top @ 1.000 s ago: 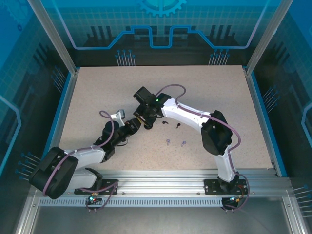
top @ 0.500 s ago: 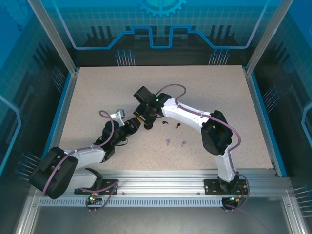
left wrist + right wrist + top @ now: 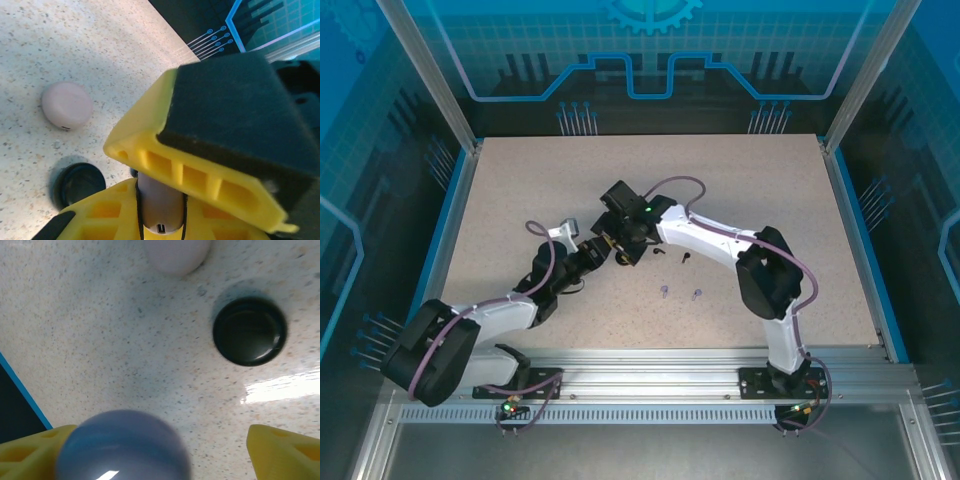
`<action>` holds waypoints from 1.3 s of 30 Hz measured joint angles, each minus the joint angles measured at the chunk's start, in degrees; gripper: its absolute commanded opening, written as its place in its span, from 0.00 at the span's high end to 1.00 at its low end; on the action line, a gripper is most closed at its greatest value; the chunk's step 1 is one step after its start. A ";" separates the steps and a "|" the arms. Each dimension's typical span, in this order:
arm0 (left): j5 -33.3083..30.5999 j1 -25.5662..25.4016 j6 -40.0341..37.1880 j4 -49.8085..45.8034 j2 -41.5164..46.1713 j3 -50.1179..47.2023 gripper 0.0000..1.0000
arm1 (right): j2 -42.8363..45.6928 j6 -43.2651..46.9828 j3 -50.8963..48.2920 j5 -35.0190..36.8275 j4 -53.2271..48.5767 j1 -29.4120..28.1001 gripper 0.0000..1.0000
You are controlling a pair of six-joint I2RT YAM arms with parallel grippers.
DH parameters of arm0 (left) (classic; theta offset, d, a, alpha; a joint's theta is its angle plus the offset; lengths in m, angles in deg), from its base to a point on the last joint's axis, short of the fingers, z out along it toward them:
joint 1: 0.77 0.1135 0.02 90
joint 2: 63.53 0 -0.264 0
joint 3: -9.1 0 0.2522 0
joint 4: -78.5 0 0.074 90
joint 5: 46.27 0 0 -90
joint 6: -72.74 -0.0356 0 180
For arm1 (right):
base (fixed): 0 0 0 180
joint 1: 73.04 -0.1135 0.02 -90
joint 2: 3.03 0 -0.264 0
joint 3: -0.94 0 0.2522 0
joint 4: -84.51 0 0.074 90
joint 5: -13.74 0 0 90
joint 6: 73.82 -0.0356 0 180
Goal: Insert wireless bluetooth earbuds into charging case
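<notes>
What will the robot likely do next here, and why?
Probably the right end effector closes gently on the lavender case to open its lid: its fingers stand wide apart either side of that closed-looking case, the left end effector grips it, and the lavender earbuds lie loose on the table.

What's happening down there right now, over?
Left hand clamped on lavender case. Right hand open over it. Black earbuds, lavender earbuds loose on table. Pink case, black case close by.
</notes>
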 measured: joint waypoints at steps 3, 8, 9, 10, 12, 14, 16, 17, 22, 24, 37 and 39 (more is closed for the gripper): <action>1.81 -0.15 -0.68 -2.56 1.22 1.03 1.00 | 4.07 2.73 -3.10 0.04 0.31 2.45 0.10; 6.16 -0.15 -3.43 -8.39 3.93 3.91 1.00 | 16.00 10.60 -10.93 1.22 1.40 8.35 0.10; 7.26 -0.15 -4.15 -9.40 4.09 4.57 1.00 | 18.64 12.55 -13.22 1.22 2.14 9.35 0.09; 8.63 -0.04 -4.87 -10.64 4.15 5.49 1.00 | 21.29 14.53 -15.85 1.07 3.10 10.29 0.09; 11.56 0.20 -6.54 -12.79 4.17 7.02 1.00 | 25.62 18.95 -20.94 0.07 5.84 12.00 0.09; 14.56 0.76 -7.85 -14.75 4.17 8.48 1.00 | 29.22 24.35 -26.71 -1.99 9.31 13.81 0.10; 18.05 1.70 -9.31 -16.57 4.04 10.01 1.00 | 32.13 30.18 -32.68 -4.44 13.14 15.41 0.11; 19.82 2.21 -10.19 -17.59 3.87 10.88 1.00 | 33.44 33.14 -35.32 -5.60 14.82 15.89 0.11; 26.08 3.89 -13.18 -20.55 3.45 13.27 1.00 | 40.02 45.33 -43.30 -11.69 20.83 16.02 0.11; 27.80 4.22 -13.60 -21.27 3.41 13.31 1.00 | 41.77 48.39 -44.74 -14.38 23.82 16.02 0.12; 35.43 4.52 -14.80 -23.50 1.25 15.82 1.00 | 33.05 54.01 -43.93 -26.10 35.17 15.15 0.17; 35.76 4.52 -14.80 -23.52 1.20 15.82 1.00 | 32.50 53.99 -43.80 -26.53 35.78 15.15 0.18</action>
